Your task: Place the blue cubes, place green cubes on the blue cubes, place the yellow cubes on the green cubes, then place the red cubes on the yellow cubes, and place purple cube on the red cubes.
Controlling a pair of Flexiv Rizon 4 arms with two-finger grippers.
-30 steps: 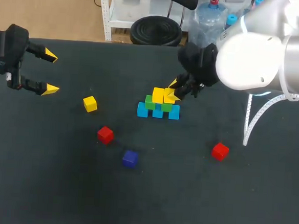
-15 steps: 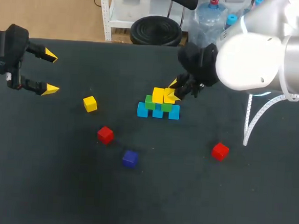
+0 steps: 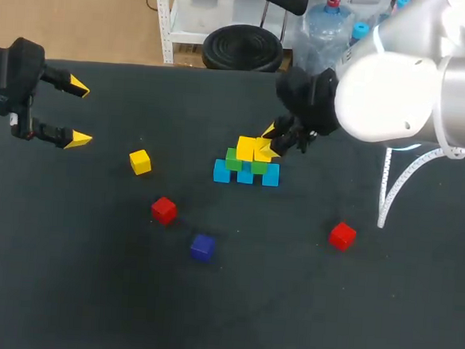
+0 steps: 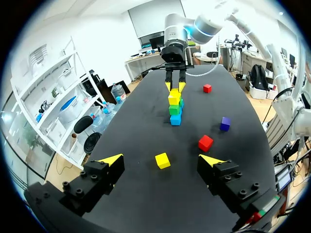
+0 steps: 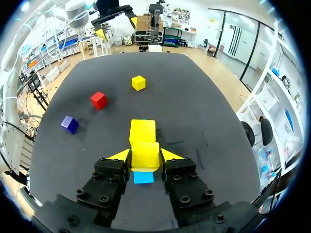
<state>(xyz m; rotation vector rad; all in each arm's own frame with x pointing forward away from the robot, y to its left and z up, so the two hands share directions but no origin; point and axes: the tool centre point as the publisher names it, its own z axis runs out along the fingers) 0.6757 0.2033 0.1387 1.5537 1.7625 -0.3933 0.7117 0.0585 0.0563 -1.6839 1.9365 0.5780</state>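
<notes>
Right tool (image 3: pixel 271 140): closed narrowly on the gripped yellow cube (image 5: pixel 145 153), one yellow-tipped finger pressing each side; it sits at the top of the stack near the middle of the desk.
Gripped yellow cube: level with the second yellow cube (image 3: pixel 245 148) and touching it, over the green layer. Whether it rests fully on the green below, I cannot tell.
Stack: three small light-blue cubes (image 3: pixel 222 171) in a row on the black cloth-covered desk (image 3: pixel 88 292), two green cubes (image 3: pixel 233 159) on them, the yellow pair on top.
Left tool (image 3: pixel 79 113): fingers spread wide, holding nothing, at the left edge of the desk, well apart from the stack.
Loose cubes: a loose yellow cube (image 3: pixel 140 162) lies between the left tool and the stack; the left red cube (image 3: pixel 164 210) and the dark purple cube (image 3: pixel 202 247) lie nearer the front; the right red cube (image 3: pixel 341 236) lies alone on the right.
In the way: the right arm's black wrist hangs over the stack's far right corner.
</notes>
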